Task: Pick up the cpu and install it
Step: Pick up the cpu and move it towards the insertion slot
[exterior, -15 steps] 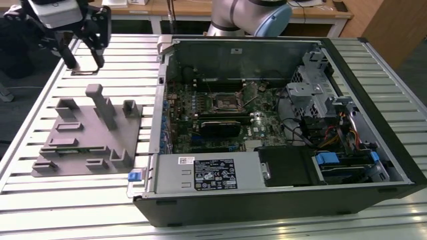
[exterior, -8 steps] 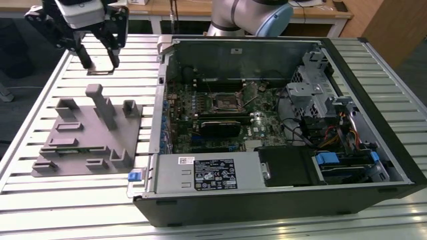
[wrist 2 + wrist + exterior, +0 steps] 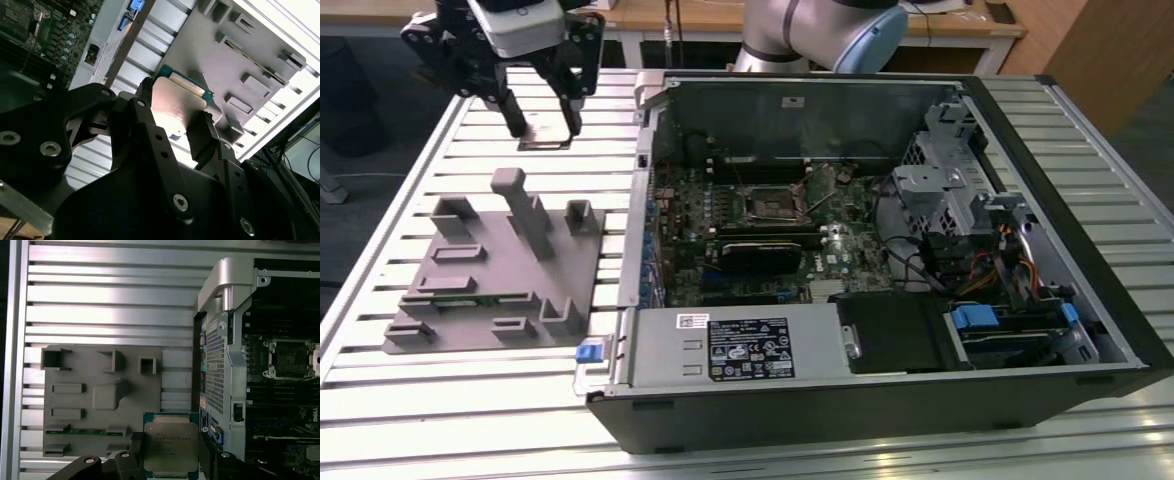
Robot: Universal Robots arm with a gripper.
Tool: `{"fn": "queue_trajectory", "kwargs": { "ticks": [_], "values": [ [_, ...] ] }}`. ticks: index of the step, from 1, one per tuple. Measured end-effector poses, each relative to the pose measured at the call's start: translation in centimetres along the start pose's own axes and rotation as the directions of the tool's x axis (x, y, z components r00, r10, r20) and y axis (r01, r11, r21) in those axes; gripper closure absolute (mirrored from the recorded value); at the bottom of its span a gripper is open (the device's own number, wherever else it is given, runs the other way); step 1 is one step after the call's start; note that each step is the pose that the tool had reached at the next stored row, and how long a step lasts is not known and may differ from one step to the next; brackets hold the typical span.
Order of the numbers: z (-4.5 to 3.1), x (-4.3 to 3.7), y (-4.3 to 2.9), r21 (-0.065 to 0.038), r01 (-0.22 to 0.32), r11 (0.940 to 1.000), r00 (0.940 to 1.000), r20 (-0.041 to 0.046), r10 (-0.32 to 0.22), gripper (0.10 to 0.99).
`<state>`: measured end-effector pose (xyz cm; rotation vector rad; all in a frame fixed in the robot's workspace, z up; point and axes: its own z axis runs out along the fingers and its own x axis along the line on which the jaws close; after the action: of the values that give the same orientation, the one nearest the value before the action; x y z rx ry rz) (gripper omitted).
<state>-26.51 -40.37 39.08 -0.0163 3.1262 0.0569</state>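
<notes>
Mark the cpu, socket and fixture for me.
cpu (image 3: 171, 447): first wrist view, middle of its metal top.
socket (image 3: 291, 359): first wrist view, its centre.
fixture (image 3: 145, 402): first wrist view, bare base plate.

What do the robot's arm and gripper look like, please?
The gripper has a white block-shaped body and black fingers built from jointed metal links, fastened with silver screws. The arm is a rounded silver-grey tube with a pale blue cap on its joint.
</notes>
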Motion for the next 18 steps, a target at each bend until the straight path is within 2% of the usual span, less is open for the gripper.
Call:
{"fn": "queue_trajectory", "kwargs": {
  "ticks": [18],
  "values": [
    [0.1, -4.77, 0.05, 0.0, 0.0, 1.0, 1.0, -0.0001, 0.0, 0.561]
  ]
}}
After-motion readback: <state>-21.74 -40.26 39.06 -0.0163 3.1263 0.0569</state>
